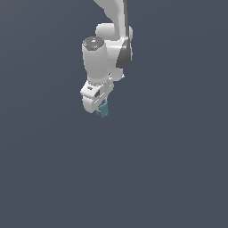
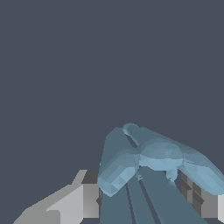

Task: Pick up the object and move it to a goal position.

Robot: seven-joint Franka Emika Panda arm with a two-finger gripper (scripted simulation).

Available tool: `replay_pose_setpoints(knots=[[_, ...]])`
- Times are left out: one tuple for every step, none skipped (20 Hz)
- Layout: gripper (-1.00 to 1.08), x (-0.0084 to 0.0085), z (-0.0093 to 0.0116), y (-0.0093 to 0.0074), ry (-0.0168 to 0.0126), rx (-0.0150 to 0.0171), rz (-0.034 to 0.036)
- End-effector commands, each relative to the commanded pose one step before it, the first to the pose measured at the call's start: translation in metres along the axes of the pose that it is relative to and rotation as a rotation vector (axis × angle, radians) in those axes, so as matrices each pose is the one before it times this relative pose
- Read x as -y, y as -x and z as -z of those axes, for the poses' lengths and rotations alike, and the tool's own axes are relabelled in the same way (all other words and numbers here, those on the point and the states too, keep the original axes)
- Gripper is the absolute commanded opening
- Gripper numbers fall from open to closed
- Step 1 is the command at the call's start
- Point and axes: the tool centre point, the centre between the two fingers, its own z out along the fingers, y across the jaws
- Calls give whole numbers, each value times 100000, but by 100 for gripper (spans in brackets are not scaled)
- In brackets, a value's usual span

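From the exterior view, your white end effector (image 1: 101, 108) has closed on the small teal-blue knobby oblong piece (image 1: 104, 109), so the pick looks done; the carry remains, no goal marker visible. At the wrist view, the piece (image 2: 148, 159) sits between the fingers (image 2: 87, 199), faceted and bumpy.

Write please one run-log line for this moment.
arm: Franka | gripper: shut on teal-blue object | object: held between fingers | goal marker: none visible | surface: plain dark
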Motion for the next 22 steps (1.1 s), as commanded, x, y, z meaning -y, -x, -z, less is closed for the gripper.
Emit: replay_pose_setpoints(knots=[[-100, -355, 2562, 1170, -13, -126, 23], [-100, -160, 1028, 474, -23, -64, 14], [-100, -158, 1021, 465, 0, 0, 0], [-100, -161, 1015, 468, -16, -45, 8], [-100, -159, 1011, 461, 0, 0, 0], [-100, -160, 1008, 460, 0, 0, 0], [-100, -166, 1003, 471, -19, -45, 1], [-100, -163, 1003, 460, 0, 0, 0], [-100, -165, 1002, 461, 0, 0, 0], [-100, -167, 1002, 461, 0, 0, 0], [-100, -170, 1002, 462, 0, 0, 0], [-100, -172, 1002, 463, 0, 0, 0], [-100, -180, 996, 468, 2, 54, -43], [-100, -179, 1003, 465, 0, 0, 0], [-100, -184, 1001, 465, 5, 42, -25], [-100, -186, 1004, 467, 0, 0, 0], [-100, -191, 1002, 464, 5, 43, -23], [-100, -195, 1004, 468, 0, 0, 0], [-100, -198, 993, 457, 8, 61, -31], [-100, -193, 947, 436, 6, 44, -21], [-100, -188, 896, 418, 0, 0, 0], [-100, -181, 843, 382, 9, 63, -28]])
